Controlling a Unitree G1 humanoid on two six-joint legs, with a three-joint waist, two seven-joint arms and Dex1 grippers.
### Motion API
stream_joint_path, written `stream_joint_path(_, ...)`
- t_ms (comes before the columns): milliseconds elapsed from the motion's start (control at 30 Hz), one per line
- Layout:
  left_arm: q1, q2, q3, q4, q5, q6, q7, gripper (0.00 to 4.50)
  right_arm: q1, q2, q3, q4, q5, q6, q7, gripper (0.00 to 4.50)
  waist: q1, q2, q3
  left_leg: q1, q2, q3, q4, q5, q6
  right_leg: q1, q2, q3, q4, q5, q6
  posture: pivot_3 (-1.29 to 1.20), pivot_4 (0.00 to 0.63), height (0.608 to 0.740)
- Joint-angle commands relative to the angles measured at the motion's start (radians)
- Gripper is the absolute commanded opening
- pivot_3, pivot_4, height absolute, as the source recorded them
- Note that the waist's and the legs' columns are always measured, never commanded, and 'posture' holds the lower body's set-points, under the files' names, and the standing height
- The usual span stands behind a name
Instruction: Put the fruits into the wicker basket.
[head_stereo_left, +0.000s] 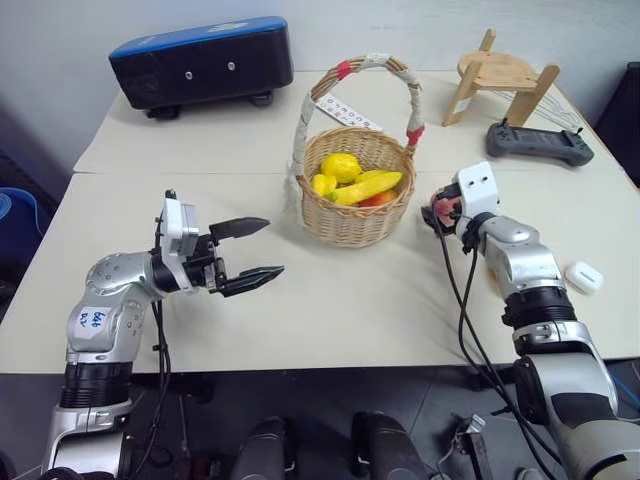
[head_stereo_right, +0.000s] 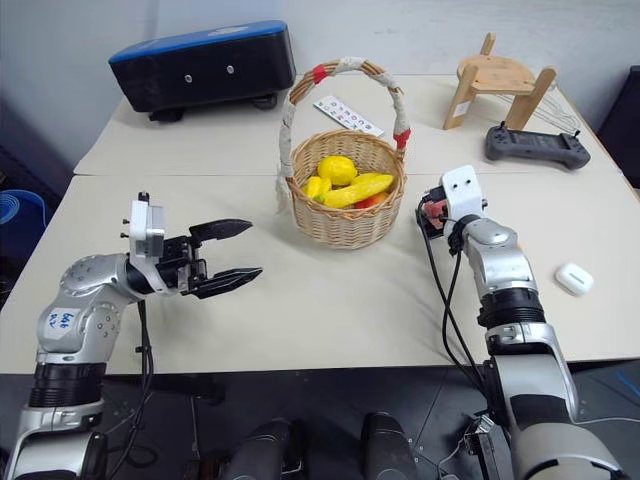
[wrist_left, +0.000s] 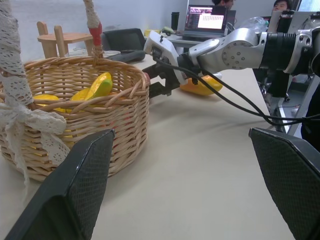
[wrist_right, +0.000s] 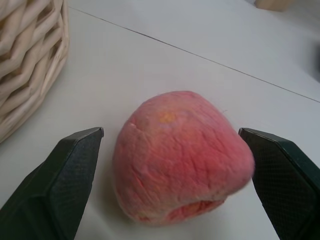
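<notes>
Wicker basket, round, tan and woven, with a tall arched handle wrapped in white tape with red bands, stands near the middle of the pale tabletop. Inside it lie a curved yellow banana, two yellow lemon-like fruits and a bit of orange-red fruit under the banana. The left gripper hangs above the table well to the basket's left, its black fingers spread wide and holding nothing. The right gripper is low at the basket's right side, its fingers spread on either side of a small round pink-red peach that rests on the table just beside the basket wall; neither finger visibly touches it. In the left wrist view an oval orange-yellow mango lies on the table beyond the right gripper.
</notes>
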Motion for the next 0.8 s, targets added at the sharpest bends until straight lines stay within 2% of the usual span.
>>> stream_joint_path(33, -0.025, 0.002, 0.001, 0.001, -0.012, -0.025, -0.008, 4.5, -0.034, -0.005, -0.035, 0.021, -0.004, -0.056, 0.006, 3.91, 0.0, 0.0, 0.0, 0.0, 0.0, 0.0, 0.0, 0.0, 0.0, 0.0, 0.0, 0.0, 0.0, 0.0, 0.0, 0.0, 0.15, 0.74)
stream_joint_path(167, -0.038, 0.002, -0.003, 0.017, -0.009, -0.036, -0.011, 4.5, -0.047, -0.007, -0.032, 0.048, -0.004, -0.074, 0.02, 2.65, 0.001, 0.0, 0.0, 0.0, 0.0, 0.0, 0.0, 0.0, 0.0, 0.0, 0.0, 0.0, 0.0, 0.0, 0.0, 0.0, 0.15, 0.74)
stream_joint_path(233, -0.039, 0.002, -0.005, 0.019, -0.009, -0.04, -0.01, 4.5, -0.038, -0.011, -0.037, 0.034, -0.002, -0.074, 0.022, 2.4, 0.001, 0.0, 0.0, 0.0, 0.0, 0.0, 0.0, 0.0, 0.0, 0.0, 0.0, 0.0, 0.0, 0.0, 0.0, 0.0, 0.15, 0.74)
stream_joint_path(333, -0.033, 0.005, -0.004, 0.013, -0.01, -0.042, -0.009, 4.5, 0.02, -0.033, -0.045, -0.088, 0.025, -0.041, 0.071, 2.39, 0.002, 0.0, 0.0, 0.0, 0.0, 0.0, 0.0, 0.0, 0.0, 0.0, 0.0, 0.0, 0.0, 0.0, 0.0, 0.0, 0.15, 0.74)
stream_joint_path(533, -0.015, 0.021, 0.054, -0.017, -0.058, -0.001, 0.027, 4.5, 0.315, -0.149, -0.132, -0.694, 0.232, 0.041, 0.317, 2.39, 0.011, 0.0, 0.0, -0.001, 0.0, -0.002, 0.0, 0.0, 0.0, 0.0, 0.0, 0.0, -0.001, 0.0, 0.0, 0.0, 0.15, 0.74)
stream_joint_path(600, -0.004, 0.025, 0.072, -0.031, -0.081, 0.023, 0.038, 4.5, 0.365, -0.18, -0.158, -0.841, 0.311, 0.11, 0.359, 2.39, 0.01, 0.0, 0.0, -0.001, 0.0, -0.002, 0.0, 0.0, 0.0, 0.0, 0.0, 0.0, -0.001, 0.0, 0.0, 0.0, 0.15, 0.74)
stream_joint_path(700, 0.008, 0.025, 0.092, -0.046, -0.11, 0.053, 0.062, 4.5, 0.319, -0.18, -0.141, -0.971, 0.388, 0.257, 0.327, 2.39, 0.0, 0.0, 0.0, 0.001, 0.001, -0.001, 0.0, 0.0, 0.0, 0.001, 0.0, 0.001, 0.0, 0.0, 0.0, 0.0, 0.15, 0.74)
stream_joint_path(800, 0.014, 0.023, 0.086, -0.05, -0.111, 0.054, 0.069, 4.5, 0.175, -0.099, -0.053, -0.955, 0.369, 0.358, 0.24, 2.39, -0.007, 0.0, 0.0, 0.003, 0.002, 0.0, 0.0, 0.0, -0.002, 0.001, 0.0, 0.002, 0.0, 0.001, -0.002, 0.0, 0.15, 0.74)
